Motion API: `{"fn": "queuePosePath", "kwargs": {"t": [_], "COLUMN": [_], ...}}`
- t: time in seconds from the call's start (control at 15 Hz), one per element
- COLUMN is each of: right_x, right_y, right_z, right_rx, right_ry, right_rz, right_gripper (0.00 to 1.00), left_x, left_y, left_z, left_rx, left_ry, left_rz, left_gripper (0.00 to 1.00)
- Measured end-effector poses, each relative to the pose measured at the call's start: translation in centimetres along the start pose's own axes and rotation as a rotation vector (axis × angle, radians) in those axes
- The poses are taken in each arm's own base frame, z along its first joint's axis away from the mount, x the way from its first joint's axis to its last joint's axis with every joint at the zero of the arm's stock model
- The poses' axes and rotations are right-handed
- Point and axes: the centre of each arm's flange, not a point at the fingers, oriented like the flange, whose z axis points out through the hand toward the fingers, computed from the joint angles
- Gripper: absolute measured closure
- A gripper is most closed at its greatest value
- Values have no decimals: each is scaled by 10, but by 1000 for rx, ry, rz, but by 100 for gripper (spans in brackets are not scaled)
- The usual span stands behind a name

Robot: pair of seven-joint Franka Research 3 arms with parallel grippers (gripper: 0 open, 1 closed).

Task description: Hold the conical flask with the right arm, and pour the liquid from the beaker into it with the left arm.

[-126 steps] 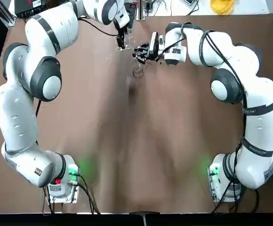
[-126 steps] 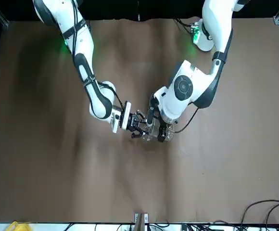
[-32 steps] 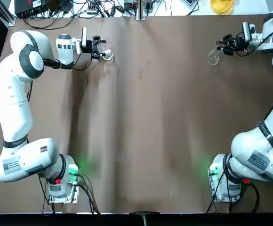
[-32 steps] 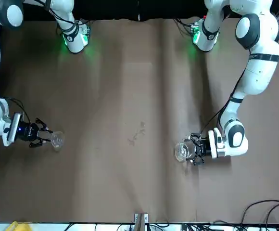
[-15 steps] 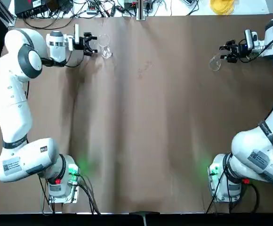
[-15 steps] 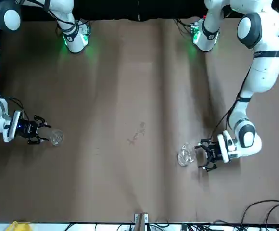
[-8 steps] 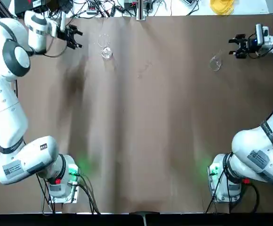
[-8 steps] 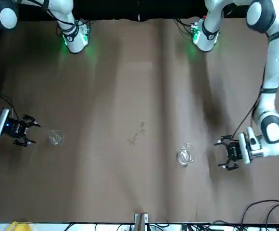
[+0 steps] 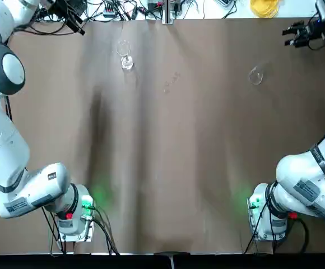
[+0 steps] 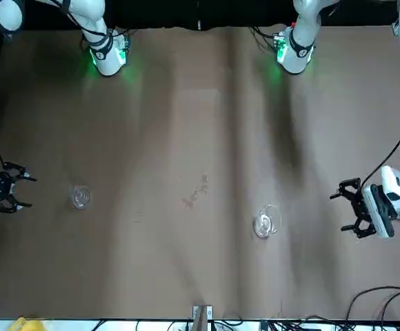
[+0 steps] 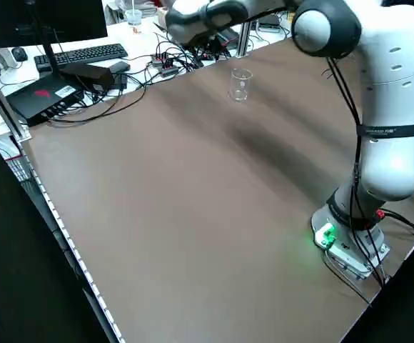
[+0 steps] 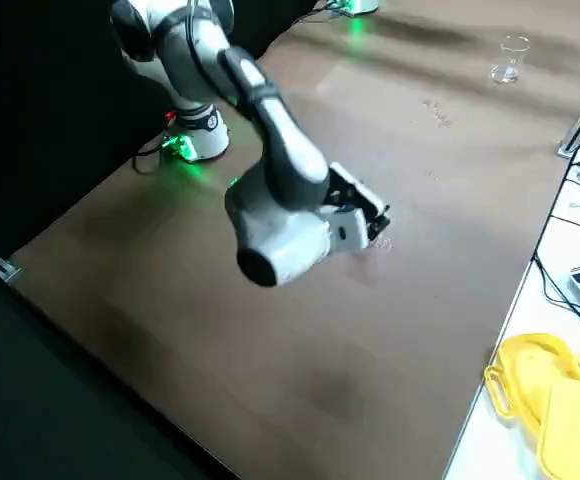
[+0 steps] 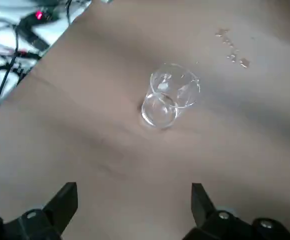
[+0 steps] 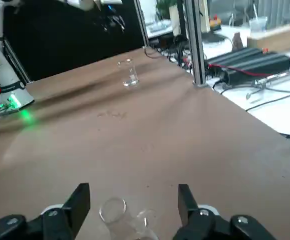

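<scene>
The beaker (image 9: 126, 59) stands upright and free at the far left of the brown table (image 9: 168, 168), also seen in the front view as the beaker (image 10: 266, 221) and close up as the beaker (image 13: 167, 97). The conical flask (image 9: 255, 74) rests alone at the far right, flask (image 10: 81, 197). My left gripper (image 9: 73, 19) hangs open near the far left corner, apart from the beaker, left gripper (image 10: 348, 207). My right gripper (image 9: 295, 35) is open toward the far right edge, right gripper (image 10: 12, 186), with the flask (image 14: 120, 215) just ahead of its fingers (image 14: 80, 200).
A few droplets (image 9: 171, 81) lie on the table between the two vessels. Cables, black boxes and a metal post (image 9: 165, 11) line the far edge. A yellow object (image 9: 263, 7) sits beyond the far right edge.
Both grippers have let go and drawn outward, the left from the beaker and the right from the flask. The vessels stay where they were set.
</scene>
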Motion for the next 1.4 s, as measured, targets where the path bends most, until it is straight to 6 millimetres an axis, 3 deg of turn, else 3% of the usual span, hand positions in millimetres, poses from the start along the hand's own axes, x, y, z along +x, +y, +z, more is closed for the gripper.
{"fn": "queuePosePath", "kwargs": {"t": [0.13,0.33,0.6,0.8,0.93,1.0,1.2,1.4], "right_x": [39,107,202,258,289,319,355,374], "right_y": [-2,-11,-41,-66,-80,-95,-117,-133], "right_z": [3,24,56,79,99,126,165,196], "right_rx": [15,35,7,-49,-105,-169,-285,-411], "right_ry": [-68,-203,-416,-533,-620,-678,-765,-838], "right_rz": [55,141,270,342,385,450,548,647], "right_gripper": [21,22,24,24,25,25,25,25], "left_x": [23,58,97,116,126,139,156,163], "left_y": [20,49,96,129,150,174,210,233], "left_z": [-14,-29,-39,-50,-59,-66,-82,-100], "left_rx": [45,137,233,320,383,430,474,491], "left_ry": [-89,-215,-367,-456,-495,-518,-525,-524], "left_rz": [-111,-248,-489,-679,-789,-881,-966,-978], "left_gripper": [0,0,0,0,0,0,0,0]}}
